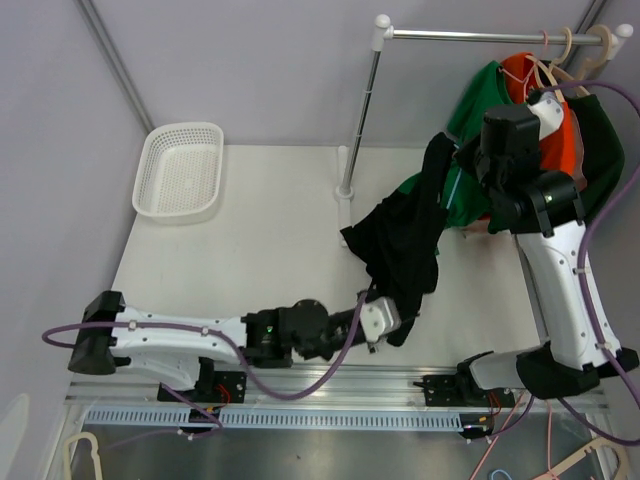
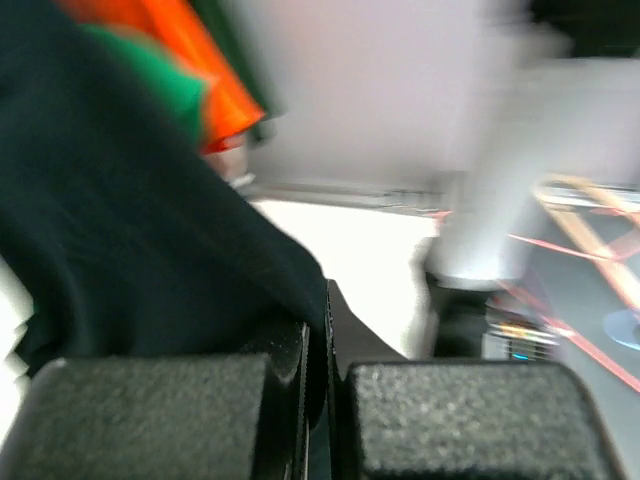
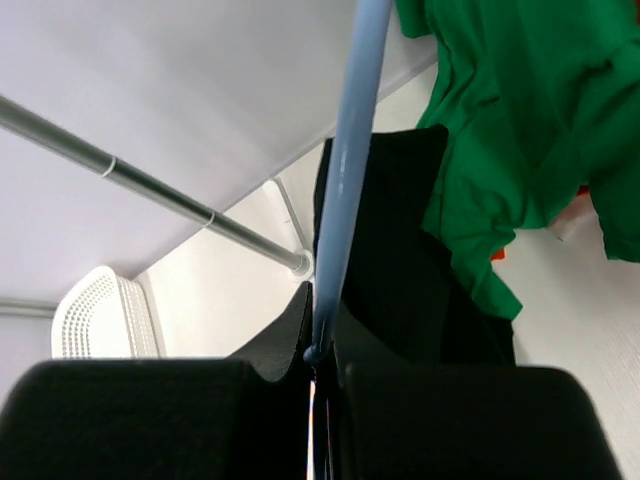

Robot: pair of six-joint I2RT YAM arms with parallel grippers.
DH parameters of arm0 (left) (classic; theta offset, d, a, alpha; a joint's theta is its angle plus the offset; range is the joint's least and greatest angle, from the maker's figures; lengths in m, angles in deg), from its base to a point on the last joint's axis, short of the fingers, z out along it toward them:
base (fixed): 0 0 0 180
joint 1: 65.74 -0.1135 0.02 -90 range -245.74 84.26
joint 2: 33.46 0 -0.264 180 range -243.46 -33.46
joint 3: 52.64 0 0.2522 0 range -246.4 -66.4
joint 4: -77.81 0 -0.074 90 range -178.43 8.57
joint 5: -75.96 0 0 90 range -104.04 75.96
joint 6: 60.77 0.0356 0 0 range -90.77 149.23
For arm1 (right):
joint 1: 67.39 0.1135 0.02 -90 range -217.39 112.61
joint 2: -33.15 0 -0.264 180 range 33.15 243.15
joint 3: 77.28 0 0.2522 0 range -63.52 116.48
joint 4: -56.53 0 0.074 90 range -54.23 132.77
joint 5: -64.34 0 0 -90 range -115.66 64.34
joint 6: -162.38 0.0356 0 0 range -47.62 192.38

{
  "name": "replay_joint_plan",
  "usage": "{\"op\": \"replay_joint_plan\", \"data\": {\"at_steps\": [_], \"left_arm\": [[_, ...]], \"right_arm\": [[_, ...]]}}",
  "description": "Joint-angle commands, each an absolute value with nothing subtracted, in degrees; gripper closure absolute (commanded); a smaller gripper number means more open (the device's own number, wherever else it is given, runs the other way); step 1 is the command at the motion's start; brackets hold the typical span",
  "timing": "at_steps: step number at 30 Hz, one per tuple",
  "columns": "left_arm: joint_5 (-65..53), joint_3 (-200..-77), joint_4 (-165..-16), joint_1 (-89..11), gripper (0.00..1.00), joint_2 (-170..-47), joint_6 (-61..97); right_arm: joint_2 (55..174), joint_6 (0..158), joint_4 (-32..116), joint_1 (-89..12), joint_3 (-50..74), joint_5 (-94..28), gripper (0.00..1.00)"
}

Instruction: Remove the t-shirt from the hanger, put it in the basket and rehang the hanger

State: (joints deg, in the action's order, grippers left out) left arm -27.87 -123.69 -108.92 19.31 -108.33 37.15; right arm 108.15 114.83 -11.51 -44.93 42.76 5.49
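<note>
Left gripper (image 2: 318, 385) is pinched tight on the black t-shirt's (image 1: 405, 240) hem. Right gripper (image 3: 318, 400) is clamped on the light-blue hanger (image 3: 345, 170). From above, the shirt's long axis runs from the left jaws toward 1 o'clock, up to the hanger. One black shirt, one blue hanger, one white basket (image 1: 180, 170).
</note>
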Motion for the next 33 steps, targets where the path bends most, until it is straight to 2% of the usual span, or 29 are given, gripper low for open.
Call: {"op": "replay_joint_plan", "data": {"at_steps": [1, 4, 7, 12, 13, 15, 19, 23, 24, 27, 30, 33], "left_arm": [[-26.2, -120.3, -110.9, 27.5, 0.99, -104.0, 39.2], [-24.5, -113.7, -118.2, 31.3, 0.99, -104.6, 34.9], [-27.8, -108.9, -123.1, 31.5, 1.0, -106.6, 33.2], [-31.7, -109.2, -125.2, 31.2, 0.99, -105.8, 36.3], [-33.8, -110.8, -124.2, 30.7, 0.99, -105.9, 36.3], [-37.9, -114.8, -117.9, 26.3, 0.99, -107.0, 32.3], [-34.4, -118.5, -108.4, 14.4, 0.99, -106.1, 20.1], [-39.0, -125.5, -94.4, 5.1, 0.99, -104.7, 12.3], [-40.9, -127.3, -86.9, 3.7, 0.99, -103.9, 7.9], [-39.2, -128.7, -80.9, -3.1, 0.99, -100.7, 4.3], [-33.5, -131.9, -76.1, -10.5, 0.99, -96.0, 5.0], [-26.5, -141.9, -68.6, -19.0, 0.99, -96.3, 7.2]], "right_arm": [[114.9, 112.3, -16.2, -44.5, 53.3, 3.6, 1.0], [123.7, 108.5, -24.5, -44.5, 66.4, -1.7, 1.0], [129.6, 105.0, -31.0, -44.8, 75.4, -5.9, 1.0], [128.2, 101.0, -29.9, -45.7, 70.6, -15.2, 1.0], [126.9, 100.5, -29.7, -45.4, 68.9, -21.1, 1.0], [124.3, 99.3, -28.9, -43.3, 65.7, -25.0, 1.0], [116.2, 98.4, -30.4, -39.0, 57.3, -22.2, 1.0], [108.7, 95.6, -30.6, -38.8, 52.9, -17.2, 1.0], [108.1, 93.8, -27.8, -38.8, 53.1, -15.7, 1.0], [105.8, 91.4, -16.3, -38.8, 51.5, -10.9, 1.0], [106.0, 86.5, -5.0, -38.8, 49.2, -7.4, 1.0], [109.0, 81.7, 1.7, -38.9, 49.2, -4.3, 1.0]]}}
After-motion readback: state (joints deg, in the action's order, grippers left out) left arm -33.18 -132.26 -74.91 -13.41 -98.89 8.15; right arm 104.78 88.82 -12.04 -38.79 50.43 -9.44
